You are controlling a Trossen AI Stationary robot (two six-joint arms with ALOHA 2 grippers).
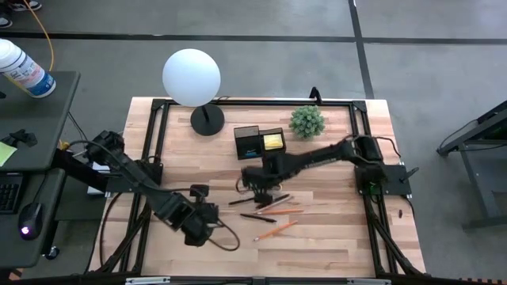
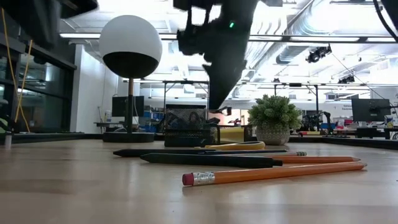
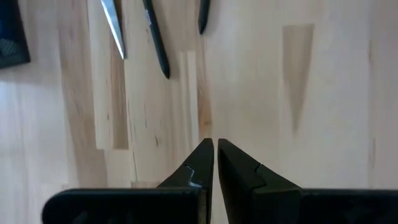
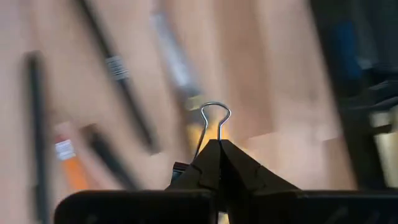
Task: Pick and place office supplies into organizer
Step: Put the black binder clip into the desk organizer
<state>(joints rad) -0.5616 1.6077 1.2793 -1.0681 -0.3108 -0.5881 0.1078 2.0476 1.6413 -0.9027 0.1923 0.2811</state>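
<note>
- The right gripper (image 1: 255, 185) hangs over the middle of the table (image 1: 333, 237), just in front of the organizer (image 1: 259, 142), and its fingers are pressed together on the wire handle of a small black binder clip (image 4: 210, 127).
- In the right wrist view the clip's silver wire loop stands out past the fingertips, and a bit of its black body shows beside the fingers; whether the clip touches the wood is hard to tell, as the background there is smeared.
- The low view shows this gripper's tip above the tabletop, in front of the mesh organizer.
- The organizer sits toward the far side of the table, between the white globe lamp (image 1: 192, 77) and the small green potted plant (image 1: 306, 121); something yellow shows in its right compartment.
- Several pencils and pens (image 1: 273, 212) lie scattered on the wood just in front of the right gripper, among them an orange pencil (image 2: 273, 173) with a red eraser end and a dark pen (image 2: 205, 160).
- The yellow-handled scissors (image 2: 233, 146) lie flat behind the pens, near the organizer.
- The left gripper (image 1: 192, 231) waits near the front left of the table, fingers closed and holding nothing.
</note>
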